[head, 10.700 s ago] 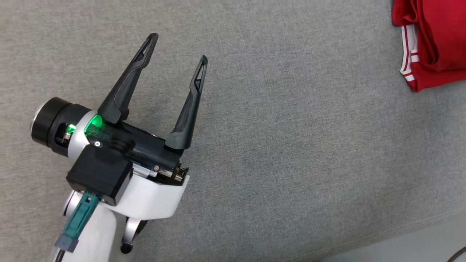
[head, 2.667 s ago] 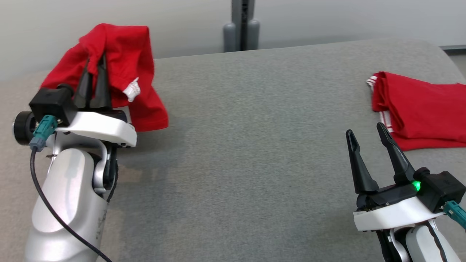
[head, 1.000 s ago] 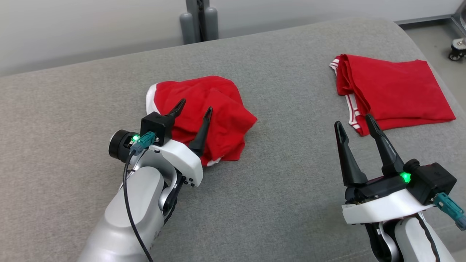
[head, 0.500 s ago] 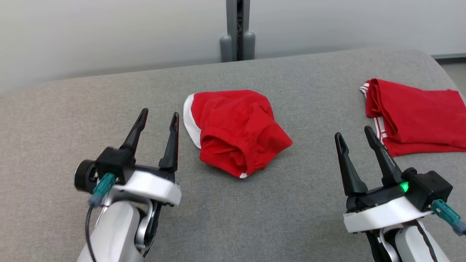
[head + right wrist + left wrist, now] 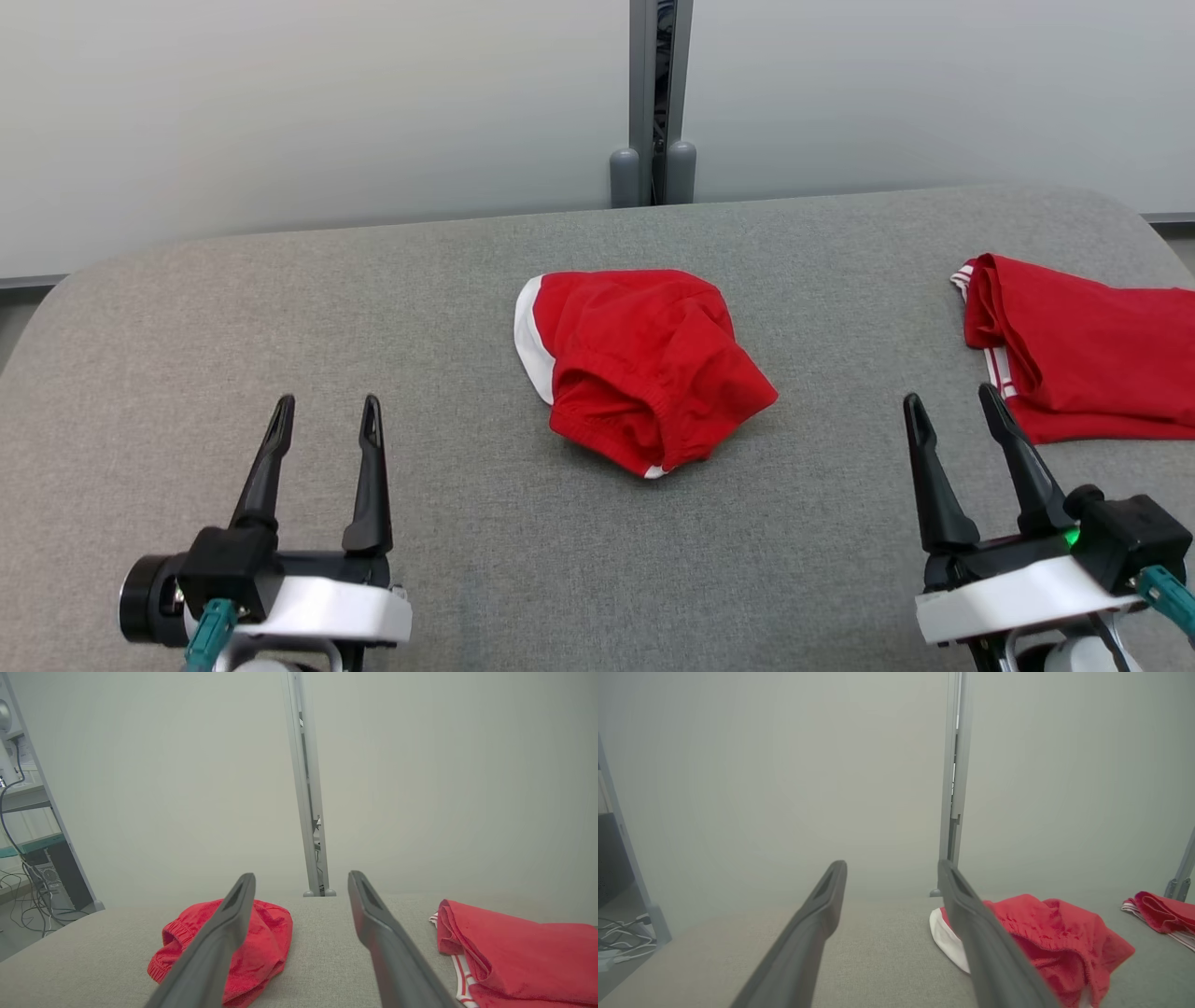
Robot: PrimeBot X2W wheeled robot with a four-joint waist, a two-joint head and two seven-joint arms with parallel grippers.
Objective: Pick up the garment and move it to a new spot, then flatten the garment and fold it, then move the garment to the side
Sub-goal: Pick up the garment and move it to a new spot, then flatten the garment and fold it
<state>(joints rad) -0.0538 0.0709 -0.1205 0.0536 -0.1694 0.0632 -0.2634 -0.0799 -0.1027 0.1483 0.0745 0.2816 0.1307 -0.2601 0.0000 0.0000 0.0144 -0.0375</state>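
A crumpled red garment with a white band lies in a heap at the middle of the grey padded surface; it also shows as the red garment and red garment in the wrist views. My left gripper stands open at the lower left, well apart from it, nothing between its fingers. My right gripper is open at the lower right, empty too.
A second red garment with white stripes lies folded at the right edge, just beyond my right gripper. A pale wall with a grey post rises behind the surface. Cables and a rack stand off to the left.
My left gripper let go of the red garment at the middle of the surface and drew back to the lower left, open. The head camera shifted. The right gripper moved as well.
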